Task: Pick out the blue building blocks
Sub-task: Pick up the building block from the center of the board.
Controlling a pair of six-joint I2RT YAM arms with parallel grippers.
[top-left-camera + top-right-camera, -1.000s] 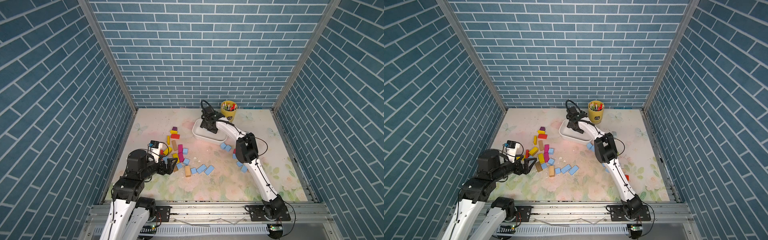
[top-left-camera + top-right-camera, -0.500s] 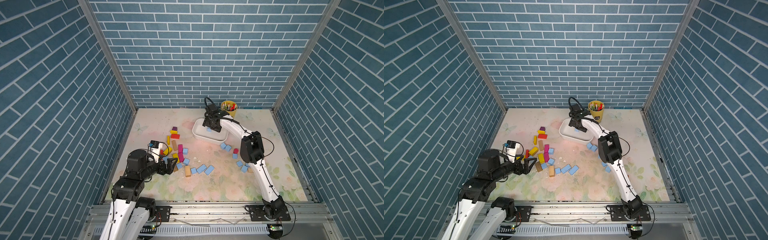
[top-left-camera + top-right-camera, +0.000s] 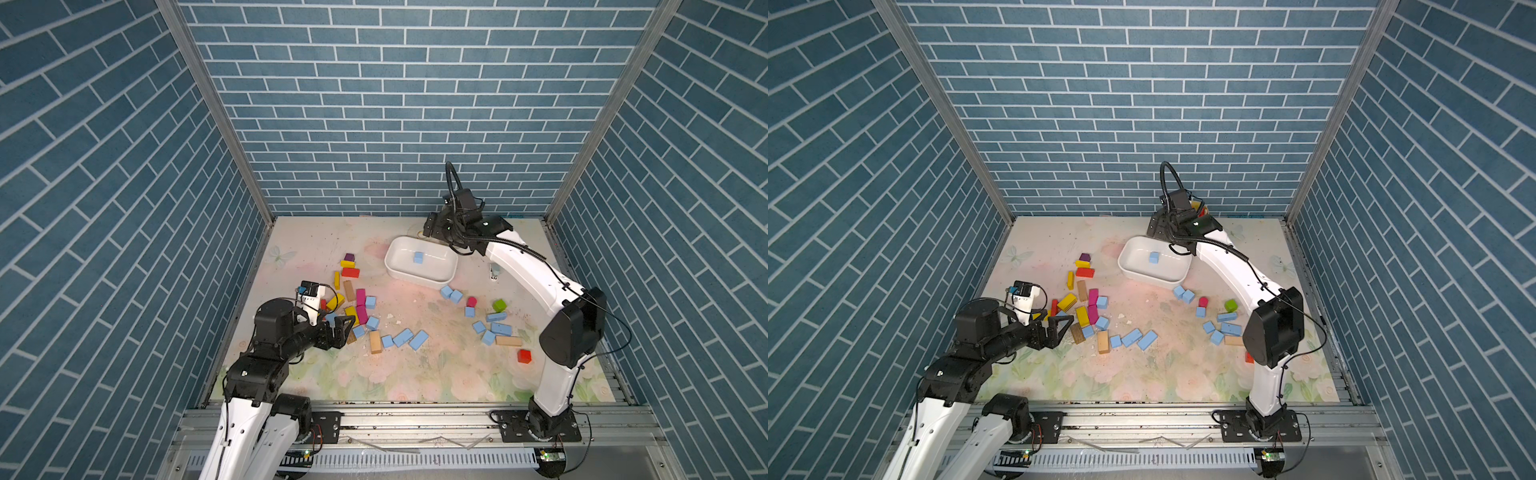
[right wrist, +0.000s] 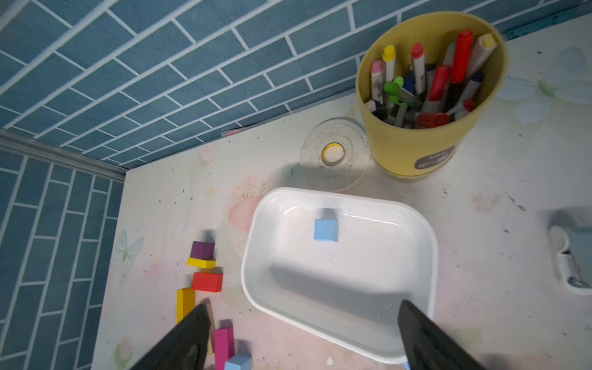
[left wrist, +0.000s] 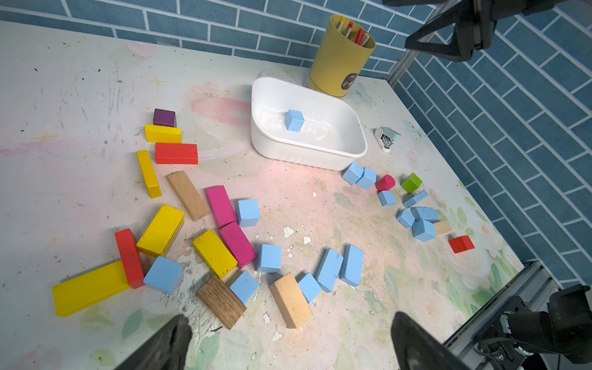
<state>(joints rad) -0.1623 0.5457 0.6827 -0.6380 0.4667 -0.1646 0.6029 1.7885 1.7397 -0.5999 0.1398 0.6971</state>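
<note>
One blue cube [image 3: 418, 257] sits in the white tub [image 3: 419, 283]; other blue building blocks [image 3: 402, 337] lie scattered on the desk [image 3: 415, 374]. The left end effector [image 5: 291, 323] and right end effector [image 4: 301, 323] are spread wide, empty.

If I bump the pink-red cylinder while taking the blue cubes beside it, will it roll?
The pink-red cylinder appears to stand on its flat end, so a light bump probably just slides it. Tipped over, its round side would likely roll.

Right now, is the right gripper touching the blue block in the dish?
Apart: right wrist view shows bare dish between the blue block and the right gripper.
</note>
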